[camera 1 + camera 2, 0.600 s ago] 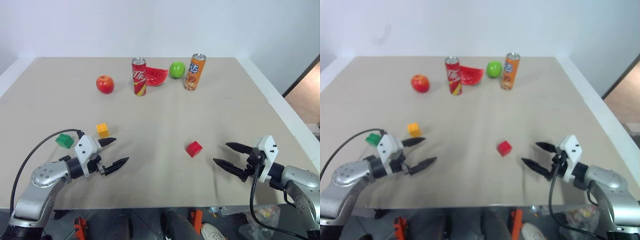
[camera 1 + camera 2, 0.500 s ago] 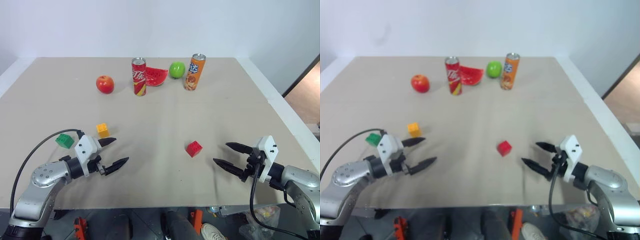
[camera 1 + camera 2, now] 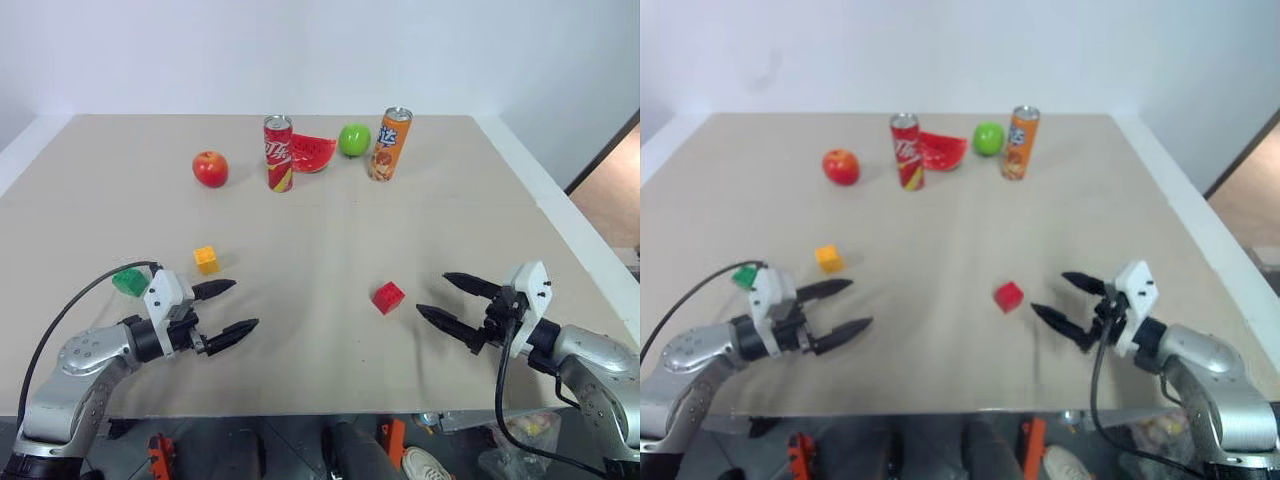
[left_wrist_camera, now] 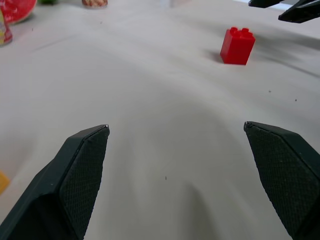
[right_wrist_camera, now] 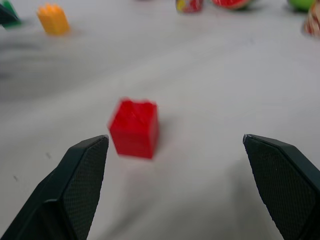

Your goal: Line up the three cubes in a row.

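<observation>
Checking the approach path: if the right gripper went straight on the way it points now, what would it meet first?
Most likely the red cube, which stands on the table ahead of the open fingers of the right gripper, slightly off-centre; nothing lies before it.

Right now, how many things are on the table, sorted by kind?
Cubes: 3 (red cube, yellow cube, green cube)
Cans: 2 (red can, orange can)
Apples: 2 (red apple, green apple)
Watermelon slice: 1
Total: 8

You are seeing: silver-grey arm shells | white wrist blocks | left gripper (image 3: pixel 224 311) and right gripper (image 3: pixel 451 300) showing black tapered fingers, textured pads (image 4: pixel 82 170) | black cables looping at each wrist.
</observation>
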### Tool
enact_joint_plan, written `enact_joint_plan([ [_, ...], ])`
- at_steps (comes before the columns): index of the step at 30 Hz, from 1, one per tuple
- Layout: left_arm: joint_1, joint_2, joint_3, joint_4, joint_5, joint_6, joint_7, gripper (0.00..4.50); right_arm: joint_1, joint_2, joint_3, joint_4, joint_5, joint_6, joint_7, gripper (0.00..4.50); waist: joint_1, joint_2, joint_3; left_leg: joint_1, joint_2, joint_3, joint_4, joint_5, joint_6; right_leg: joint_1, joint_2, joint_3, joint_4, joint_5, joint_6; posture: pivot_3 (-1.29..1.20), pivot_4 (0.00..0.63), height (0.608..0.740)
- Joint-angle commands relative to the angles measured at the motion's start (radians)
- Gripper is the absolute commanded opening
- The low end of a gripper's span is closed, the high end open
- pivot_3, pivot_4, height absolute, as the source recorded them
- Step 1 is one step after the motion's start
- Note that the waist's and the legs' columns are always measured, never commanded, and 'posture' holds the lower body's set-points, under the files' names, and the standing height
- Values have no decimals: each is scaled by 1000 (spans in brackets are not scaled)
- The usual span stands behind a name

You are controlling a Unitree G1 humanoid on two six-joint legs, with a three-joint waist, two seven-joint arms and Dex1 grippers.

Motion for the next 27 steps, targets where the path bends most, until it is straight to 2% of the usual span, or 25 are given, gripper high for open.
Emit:
enact_joint_plan([
  [1, 9, 26, -33, -82, -3, -23, -49, 4473, -4, 21, 23, -125, 9, 56, -91, 4500, 0, 0, 0, 0, 0, 0, 0, 0, 0, 0, 0, 0, 0, 0, 0, 0, 150, 740],
  [7, -13, 41, -92, -109, 25, -37, -77, 4473, 25, 106, 147, -184, -76, 86, -235, 4500, 0, 0, 0, 0, 0, 0, 0, 0, 0, 0, -1, 0, 0, -1, -1, 0, 150, 740],
  [12, -31, 41, -105, -105, 27, -28, -78, 4473, -16, 172, 176, -141, -124, 100, -324, 4500, 0, 0, 0, 0, 0, 1, 1, 0, 0, 0, -1, 1, 0, 0, 0, 0, 150, 740],
  [18, -43, 35, -119, -104, 40, -32, -67, 4473, -74, 214, 180, -96, -123, 143, -363, 4500, 0, 0, 0, 0, 0, 1, 0, 0, 0, -1, 0, 2, 0, 0, -1, 0, 150, 740],
  [27, -26, 35, -115, -113, 40, -29, -55, 4473, -14, 240, 202, -73, -145, 120, -355, 4500, 0, 0, 0, -1, 0, 1, 0, 0, 0, -1, 0, 1, 0, -1, -1, 0, 150, 740],
])
